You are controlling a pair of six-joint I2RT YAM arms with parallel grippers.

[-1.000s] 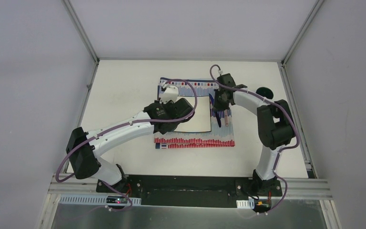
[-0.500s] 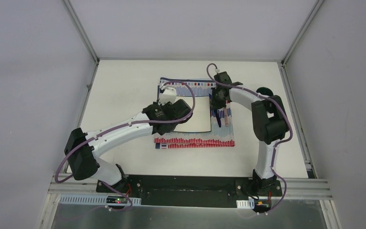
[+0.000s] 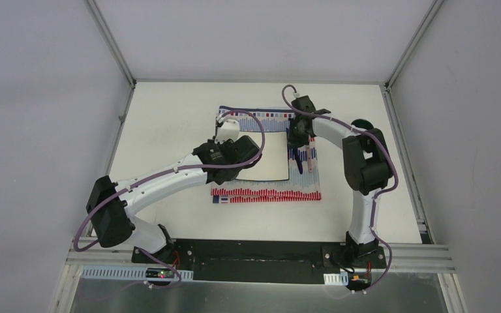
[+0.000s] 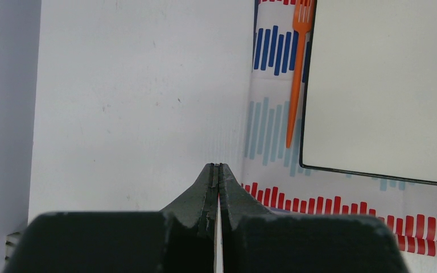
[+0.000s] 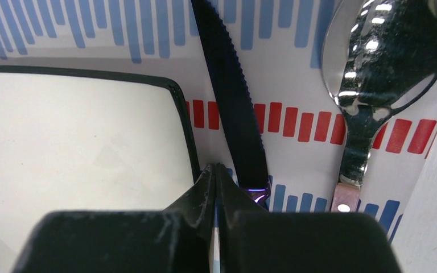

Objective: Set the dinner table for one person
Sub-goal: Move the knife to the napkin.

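Plainly, the dinner table (image 3: 169, 117) is matte white (grey-railed); left tool (image 4: 217, 166) and right tool (image 5: 215, 167) both closed.

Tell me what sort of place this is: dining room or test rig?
Most likely a lab test cell: blank grey panels wall in the white dinner table with aluminium rails, and the left arm and right arm are bolted at its near edge.

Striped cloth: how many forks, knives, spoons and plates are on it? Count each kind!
Fork: 1
Knife: 1
Spoon: 1
Plate: 1
Total: 4
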